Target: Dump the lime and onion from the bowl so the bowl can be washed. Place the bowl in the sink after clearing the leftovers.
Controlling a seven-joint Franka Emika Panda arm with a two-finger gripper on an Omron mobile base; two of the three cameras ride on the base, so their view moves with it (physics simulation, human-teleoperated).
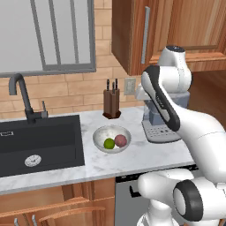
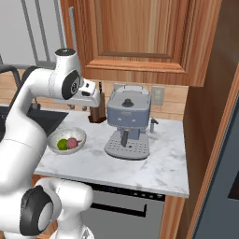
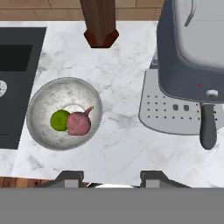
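The pale marbled bowl (image 1: 100,133) sits on the white marble counter between the sink and the coffee machine. Inside it the green lime (image 1: 109,143) rests against the reddish-pink onion (image 1: 120,141). From the hand view, the bowl (image 3: 48,94) lies below and to the left, with the lime (image 3: 59,120) left of the onion (image 3: 79,124). My gripper (image 3: 111,178) hovers high above the counter, open, with nothing between its fingertips (image 3: 70,177). The black sink (image 1: 44,137) lies left of the bowl, and its silver drain (image 1: 33,160) is visible.
A wooden knife block (image 1: 111,103) stands behind the bowl near the brick wall. A grey-blue coffee machine (image 1: 159,126) sits right of the bowl, large in the hand view (image 3: 188,65). The black faucet (image 1: 20,95) rises behind the sink. Wooden cabinets hang overhead.
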